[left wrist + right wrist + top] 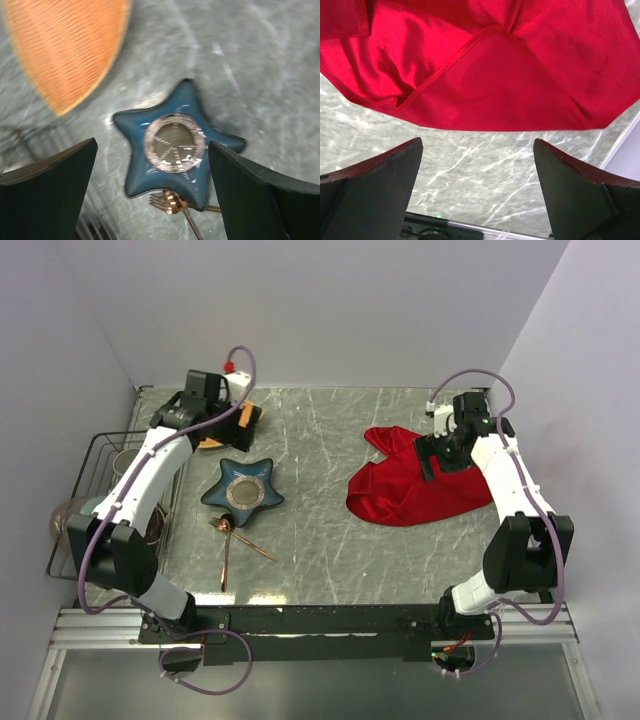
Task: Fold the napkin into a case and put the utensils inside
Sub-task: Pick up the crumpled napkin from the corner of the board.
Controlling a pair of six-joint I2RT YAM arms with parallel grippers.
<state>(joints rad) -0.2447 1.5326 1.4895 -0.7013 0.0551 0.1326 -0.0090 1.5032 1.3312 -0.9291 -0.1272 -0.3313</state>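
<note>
Utensils (240, 538): thin copper-toned pieces lying crossed on the worktop (320, 540), left of centre; the fork head sits at the near point of the dish (212, 496).
Utensils, handling: judged light, rigid and slick. They lie flat, so there is little to get under. Best taken across a handle at mid-length.
Dish: blue star shape with a round centre, not part of the task.
Napkin (410, 495): red cloth in a loose rumpled heap on the right half of the worktop, well apart from the utensils; no fold made yet.
Napkin, handling: judged light and limp, with a faint sheen, so it may slide on the stone-look surface. A stitched hem shows in the right wrist view; a hemmed corner or edge is the surest hold, one corner per arm for spreading flat.
Right end effector (476, 142): jaws spread wide and holding nothing, over the napkin's edge.
Left end effector (151, 144): jaws spread wide and holding nothing, above the dish.
Plate (65, 45): orange, beyond the dish, untouched.
</note>
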